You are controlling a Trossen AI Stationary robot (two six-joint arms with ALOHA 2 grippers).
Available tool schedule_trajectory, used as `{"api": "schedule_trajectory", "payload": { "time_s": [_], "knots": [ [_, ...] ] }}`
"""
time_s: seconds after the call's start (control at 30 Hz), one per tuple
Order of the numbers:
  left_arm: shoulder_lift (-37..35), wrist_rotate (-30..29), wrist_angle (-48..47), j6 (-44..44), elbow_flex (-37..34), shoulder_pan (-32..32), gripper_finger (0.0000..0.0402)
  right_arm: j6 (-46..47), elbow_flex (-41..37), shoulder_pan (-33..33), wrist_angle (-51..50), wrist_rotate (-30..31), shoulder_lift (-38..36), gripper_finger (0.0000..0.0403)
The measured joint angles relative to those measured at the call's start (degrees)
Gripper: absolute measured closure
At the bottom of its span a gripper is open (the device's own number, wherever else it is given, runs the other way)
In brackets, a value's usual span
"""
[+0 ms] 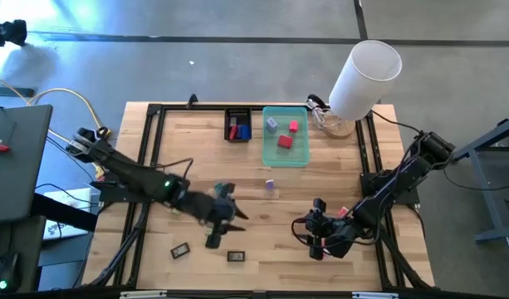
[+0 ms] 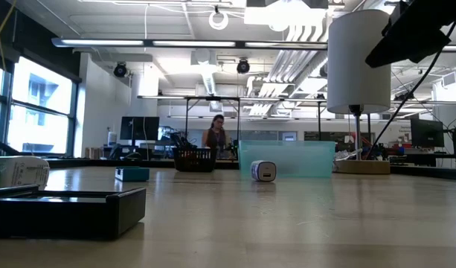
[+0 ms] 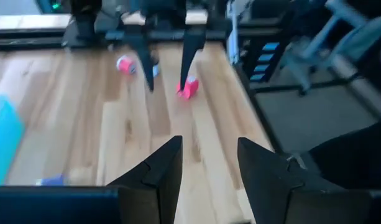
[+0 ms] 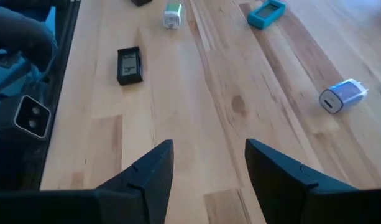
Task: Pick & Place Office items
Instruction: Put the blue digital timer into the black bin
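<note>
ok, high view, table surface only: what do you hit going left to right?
Left gripper high over the wood → black tray at the far edge → purple piece → teal tray holding red pieces → right gripper → white cylinder at the far right corner.

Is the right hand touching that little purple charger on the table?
Apart. The right wrist view shows the right hand open over bare wood, with the purple charger lying well clear of its fingers.

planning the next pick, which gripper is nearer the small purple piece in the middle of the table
About even. The left gripper sits off to the left of the purple piece; the right gripper is about as far off, toward the table's front edge.
</note>
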Motion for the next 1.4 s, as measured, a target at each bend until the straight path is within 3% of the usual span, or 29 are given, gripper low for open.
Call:
{"api": "schedule_trajectory", "payload": {
  "time_s": [0.17, 0.27, 0.37, 0.47, 0.6, 0.8, 1.03, 1.23, 1.4],
  "knots": [
    [-0.01, -10.29, -10.40, -8.79, 1.47, -5.34, 0.0254, -0.28, 0.00, 0.00, 1.94, -0.01, 0.98, 0.0215],
    [0.08, -12.42, -21.40, -16.66, 1.41, -6.58, 0.0254, -0.82, 0.00, -0.03, 3.36, -0.29, 1.89, 0.0215],
    [0.74, -12.42, -30.44, -23.49, 1.39, -6.35, 0.0254, -1.30, -0.01, -0.12, 4.60, -0.85, 3.58, 0.0215],
    [0.88, -12.50, -35.64, -22.43, 1.34, -6.15, 0.0254, -1.37, 0.00, -0.13, 6.84, -1.60, 5.22, 0.0215],
    [0.95, -11.44, -37.58, -23.79, 1.30, -5.21, 0.0254, -1.38, 0.00, -0.13, 9.21, -3.62, 7.45, 0.0215],
    [0.93, -3.94, -37.39, -26.41, 1.30, -2.38, 0.0254, -1.40, 0.00, -0.11, 10.22, -5.46, 9.50, 0.0215],
    [1.84, -0.89, -37.21, -22.30, 1.17, -0.89, 0.0244, -1.84, 0.00, -0.15, 10.05, -5.44, 9.51, 0.0215],
    [4.42, 0.72, -37.82, -20.79, 1.17, 3.38, 0.0173, -4.33, 0.00, -0.13, 9.70, -7.10, 9.51, 0.0215],
    [7.71, -0.18, -38.20, -6.49, 1.15, 7.91, 0.0113, -4.87, 0.00, -0.13, 9.46, -8.17, 9.51, 0.0215]
  ]
}}
